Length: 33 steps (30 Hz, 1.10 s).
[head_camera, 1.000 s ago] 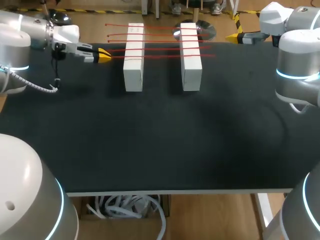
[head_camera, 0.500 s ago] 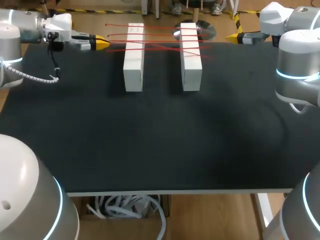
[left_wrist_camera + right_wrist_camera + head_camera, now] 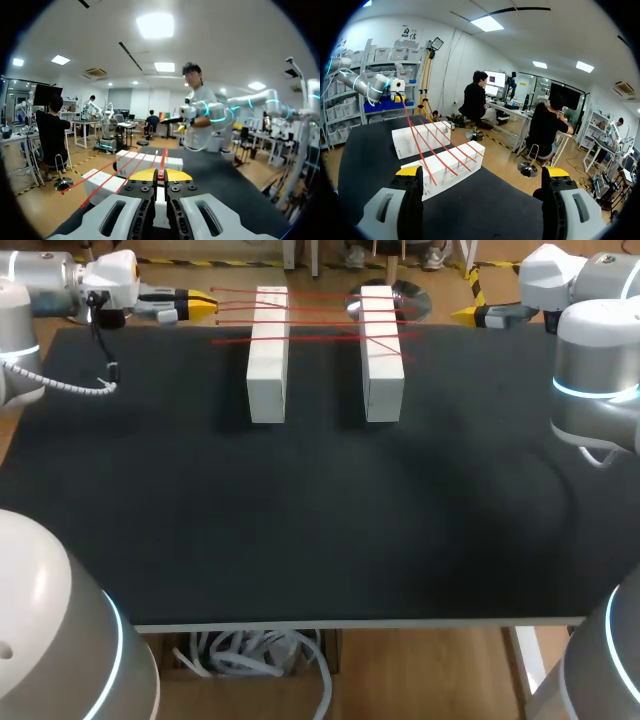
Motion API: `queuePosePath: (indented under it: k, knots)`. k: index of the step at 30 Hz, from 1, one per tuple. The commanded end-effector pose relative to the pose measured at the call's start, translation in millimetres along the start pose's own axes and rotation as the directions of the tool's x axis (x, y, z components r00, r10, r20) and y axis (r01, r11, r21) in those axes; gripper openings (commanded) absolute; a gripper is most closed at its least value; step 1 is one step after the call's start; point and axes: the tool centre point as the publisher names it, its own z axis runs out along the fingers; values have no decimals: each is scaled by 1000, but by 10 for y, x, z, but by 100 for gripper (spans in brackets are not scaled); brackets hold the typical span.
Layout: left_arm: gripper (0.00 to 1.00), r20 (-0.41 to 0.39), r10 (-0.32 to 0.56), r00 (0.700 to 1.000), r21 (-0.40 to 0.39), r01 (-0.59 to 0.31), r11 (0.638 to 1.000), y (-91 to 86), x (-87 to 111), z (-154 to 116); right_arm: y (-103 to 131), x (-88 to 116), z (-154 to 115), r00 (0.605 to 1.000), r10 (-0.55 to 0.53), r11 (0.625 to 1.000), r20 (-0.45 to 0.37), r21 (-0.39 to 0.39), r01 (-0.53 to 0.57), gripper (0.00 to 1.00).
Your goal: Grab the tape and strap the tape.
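Two long white blocks stand side by side at the table's far edge, with several thin red straps laid across them. My left gripper is left of the blocks by the far edge, shut on the end of one red strap that slants across both blocks. In the left wrist view the yellow tips pinch that strap, and the blocks lie ahead. My right gripper hangs open at the far right edge; its fingers stand wide apart with nothing between them, facing the blocks.
The black table mat stretches from the blocks to the near edge. My right arm's grey body stands at the right side of the table.
My left gripper has risen, taking the strap's end with it; that strap now lies slanted across the blocks. The right arm has kept still.
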Motion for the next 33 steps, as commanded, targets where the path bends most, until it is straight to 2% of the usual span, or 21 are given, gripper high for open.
queuePosePath:
  k: [1, 19, 33]
  knots:
    - [0, 35, -9, 999, 14, 9, 1000, -48, 79, 48, -4, 0, -3, 1000, 0, 1000, -1, -2, 0, 100]
    - [0, 34, -120, 992, 178, 112, 978, -558, 142, 139, -4, 0, -3, 1000, 0, 1000, -1, -2, 0, 100]
    - [0, 34, -58, 998, 253, 47, 966, -855, 256, 300, -4, 0, -3, 1000, 0, 1000, -1, -2, 0, 100]
